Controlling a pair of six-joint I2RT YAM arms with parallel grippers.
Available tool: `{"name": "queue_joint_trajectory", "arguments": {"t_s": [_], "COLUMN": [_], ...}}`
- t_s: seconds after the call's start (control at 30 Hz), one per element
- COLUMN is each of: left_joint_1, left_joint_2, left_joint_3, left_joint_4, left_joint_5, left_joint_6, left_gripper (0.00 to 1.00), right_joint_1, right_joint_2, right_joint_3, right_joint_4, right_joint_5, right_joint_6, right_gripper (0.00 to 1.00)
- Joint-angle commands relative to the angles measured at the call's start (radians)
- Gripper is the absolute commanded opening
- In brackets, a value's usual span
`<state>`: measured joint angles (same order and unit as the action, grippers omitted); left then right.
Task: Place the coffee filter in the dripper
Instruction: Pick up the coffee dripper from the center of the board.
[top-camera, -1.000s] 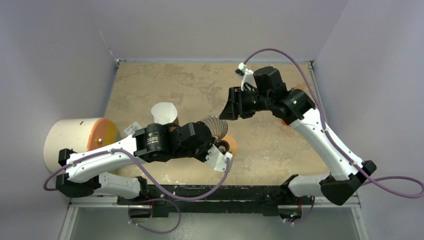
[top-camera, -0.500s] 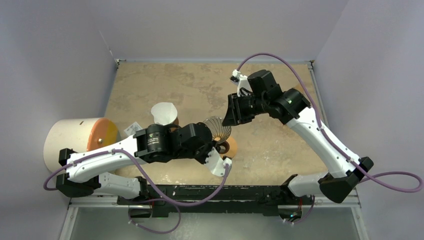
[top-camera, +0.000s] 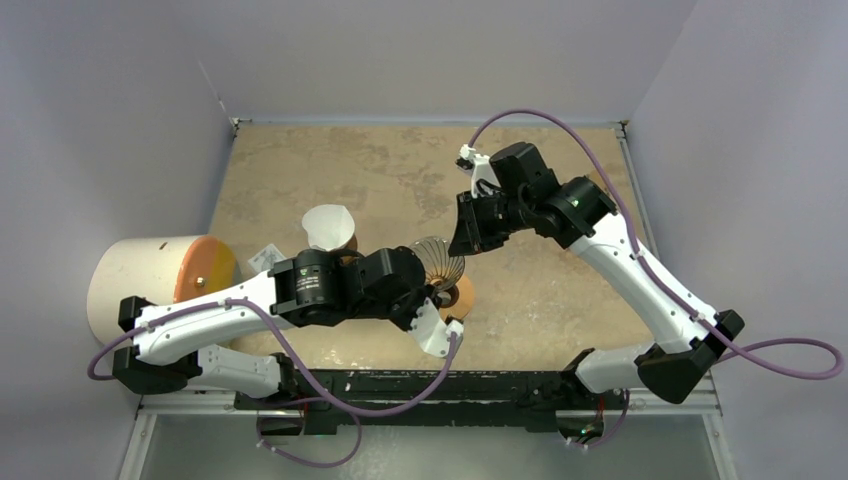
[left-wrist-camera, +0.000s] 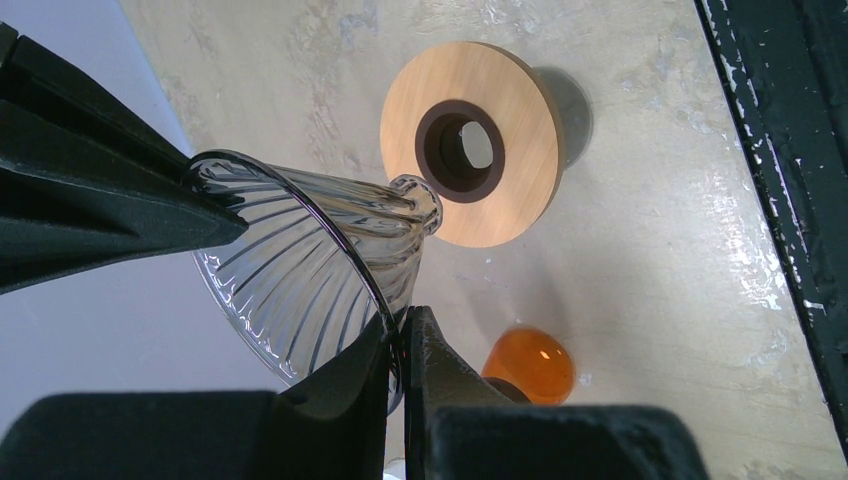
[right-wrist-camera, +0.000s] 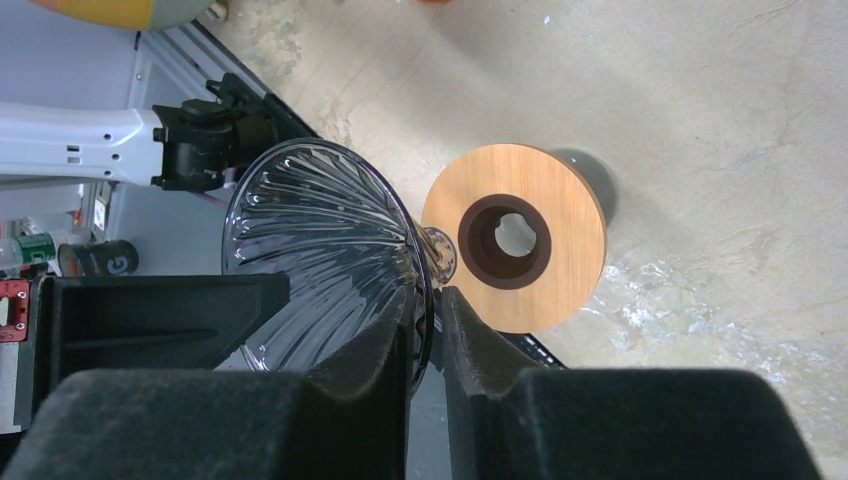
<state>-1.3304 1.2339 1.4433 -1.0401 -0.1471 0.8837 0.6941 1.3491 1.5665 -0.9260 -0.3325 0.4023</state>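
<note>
Coffee filter (top-camera: 328, 224): a white paper cone, mouth facing up, left of centre in the top view, behind the left arm's wrist; no gripper touches it.
Dripper (left-wrist-camera: 300, 270): a clear ribbed glass funnel cone, held tilted on its side at mid-frame in the top view. Its spout aims at the hole of the round wooden ring collar (left-wrist-camera: 505, 110), which sits raised on a clear glass base on the mottled beige table (top-camera: 400, 170).
Left gripper (left-wrist-camera: 402, 325): clamped tight on the dripper's rim.
Right gripper (right-wrist-camera: 425, 300): its jaws straddle the same rim with little gap; we cannot tell whether they pinch it yet.
Step in hand: we judge it to be seating the glass cone in its collar, so the filter can go in afterwards.
Doing it well: we would keep both pinches light on the thin glass and let one arm lead so the two do not pull against each other. We would then turn the mouth upward and centre the spout over the hole.
Count: one filter, one glass cone, one wooden ring on a glass base, one orange glass vessel (left-wrist-camera: 530, 362), two grippers.
</note>
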Motion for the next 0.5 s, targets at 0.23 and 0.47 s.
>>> {"name": "queue_joint_trajectory", "arguments": {"t_s": [0.23,0.47], "left_joint_1": [-0.008,-0.008], "left_joint_2": [0.01,0.01], "left_joint_3": [-0.001,-0.018], "left_joint_4": [0.02,0.049], "left_joint_5": [0.001,-0.031], "left_joint_6": [0.024,-0.004], "left_gripper": [0.0,0.22], "right_joint_1": [0.007,0.013], "right_joint_2": [-0.004,-0.008], "right_joint_3": [0.038,0.033], "right_joint_4": [-0.027,-0.028], "right_joint_5": [0.023,0.039], "right_joint_6": [-0.022,-0.026], "right_gripper": [0.0,0.0]}}
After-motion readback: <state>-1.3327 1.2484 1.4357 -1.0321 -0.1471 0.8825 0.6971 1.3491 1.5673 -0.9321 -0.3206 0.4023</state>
